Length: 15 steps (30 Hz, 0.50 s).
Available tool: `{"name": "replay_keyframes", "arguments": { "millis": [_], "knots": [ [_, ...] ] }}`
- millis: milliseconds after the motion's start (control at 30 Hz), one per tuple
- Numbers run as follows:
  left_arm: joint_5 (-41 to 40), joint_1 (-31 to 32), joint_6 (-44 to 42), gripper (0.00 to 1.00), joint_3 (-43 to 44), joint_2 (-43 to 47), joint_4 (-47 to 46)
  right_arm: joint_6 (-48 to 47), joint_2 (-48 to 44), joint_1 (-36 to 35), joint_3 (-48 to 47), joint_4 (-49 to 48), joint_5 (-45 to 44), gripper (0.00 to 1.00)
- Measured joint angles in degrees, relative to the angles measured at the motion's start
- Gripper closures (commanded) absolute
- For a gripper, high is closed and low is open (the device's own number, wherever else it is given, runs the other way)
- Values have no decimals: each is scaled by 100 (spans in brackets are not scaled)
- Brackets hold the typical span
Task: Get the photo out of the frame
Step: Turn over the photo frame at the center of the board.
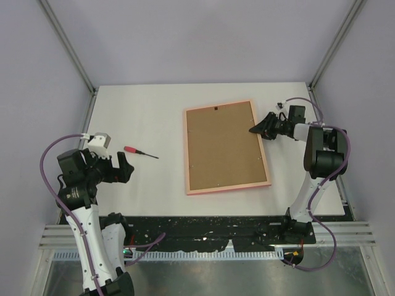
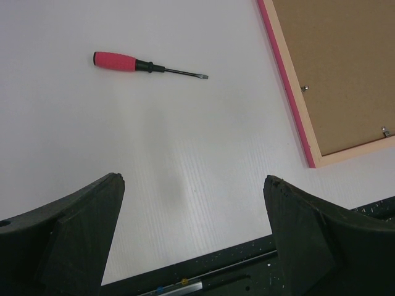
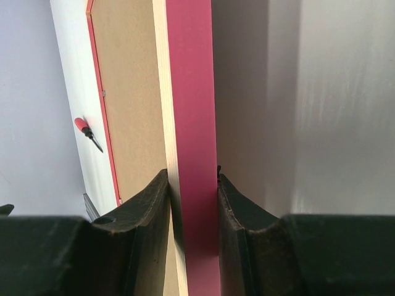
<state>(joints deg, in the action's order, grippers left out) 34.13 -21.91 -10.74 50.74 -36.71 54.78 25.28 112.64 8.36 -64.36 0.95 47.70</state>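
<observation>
Right wrist: right pincer (image 3: pixel 192 177) clamps the frame (image 3: pixel 191 92).

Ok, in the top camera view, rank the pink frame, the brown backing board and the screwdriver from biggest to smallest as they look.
1. the frame, only slightly larger than the board it surrounds
2. the backing board
3. the screwdriver, far smaller than either

Red-handled flathead screwdriver (image 1: pixel 140 152) with black collar, lying flat on the white table (image 1: pixel 148 111), left of centre in the top view, tip pointing right. Brown backing board (image 1: pixel 222 148) flat at centre, small dark hanger (image 1: pixel 216 110) near its top edge, metal tabs (image 2: pixel 304 88) along its edges. Black speckled strip (image 1: pixel 203 225) across the bottom. Pale walls (image 1: pixel 185 37) at top.
</observation>
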Motion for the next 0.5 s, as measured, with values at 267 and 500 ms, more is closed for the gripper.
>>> {"name": "replay_keyframes", "arguments": {
  "millis": [267,500],
  "knots": [
    [0,-2,0,0,-15,24,-15,81,0,-74,0,-72,-63,89],
    [2,-13,2,0,-20,31,-13,74,0,-81,0,-81,-111,89]
  ]
}}
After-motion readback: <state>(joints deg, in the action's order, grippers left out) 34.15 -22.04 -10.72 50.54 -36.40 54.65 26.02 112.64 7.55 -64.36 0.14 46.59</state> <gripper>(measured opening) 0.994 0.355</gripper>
